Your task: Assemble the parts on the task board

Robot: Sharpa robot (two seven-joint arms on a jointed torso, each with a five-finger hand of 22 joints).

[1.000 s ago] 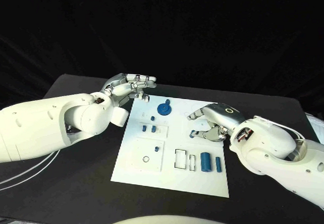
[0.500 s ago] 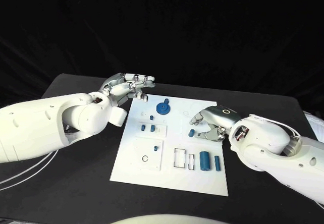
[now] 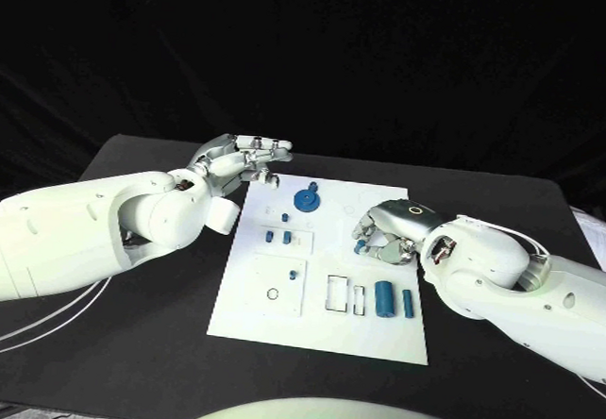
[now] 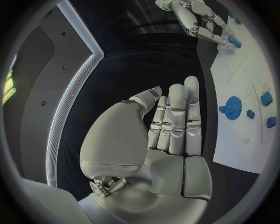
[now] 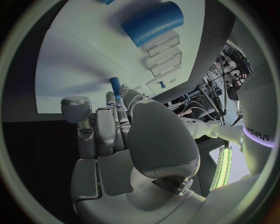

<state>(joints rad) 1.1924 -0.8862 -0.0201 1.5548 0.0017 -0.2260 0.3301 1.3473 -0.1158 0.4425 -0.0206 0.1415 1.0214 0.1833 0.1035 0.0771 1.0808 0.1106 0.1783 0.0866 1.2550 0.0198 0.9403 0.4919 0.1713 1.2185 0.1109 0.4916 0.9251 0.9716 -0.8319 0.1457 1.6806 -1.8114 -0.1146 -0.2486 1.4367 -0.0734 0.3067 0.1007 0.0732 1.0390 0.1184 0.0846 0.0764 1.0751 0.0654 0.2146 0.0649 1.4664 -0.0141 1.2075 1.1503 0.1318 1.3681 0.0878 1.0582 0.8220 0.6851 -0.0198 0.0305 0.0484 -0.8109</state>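
Observation:
The white task board (image 3: 322,316) lies mid-table. A blue gear (image 3: 306,201) stands near its far edge, also seen as the blue gear (image 4: 233,108). My right hand (image 3: 388,235) hangs over the board's right side. Its fingertips reach a small blue peg (image 3: 361,247), the same peg (image 5: 115,86) just past the fingers (image 5: 111,121), with the thumb tip against it. My left hand (image 3: 244,156) hovers by the board's far left corner, fingers (image 4: 177,116) straight and together, holding nothing.
Two blue cylinders (image 3: 383,300) (image 3: 409,304) lie near the board's right front beside a black-outlined slot (image 3: 337,294). Small blue pieces (image 3: 277,237) and another (image 3: 293,276) stand on the left half. A large blue cylinder (image 5: 153,23) lies beyond my right fingers.
My right hand has crept leftward over the board and its fingers have closed in on the small blue peg. My left hand has barely moved.

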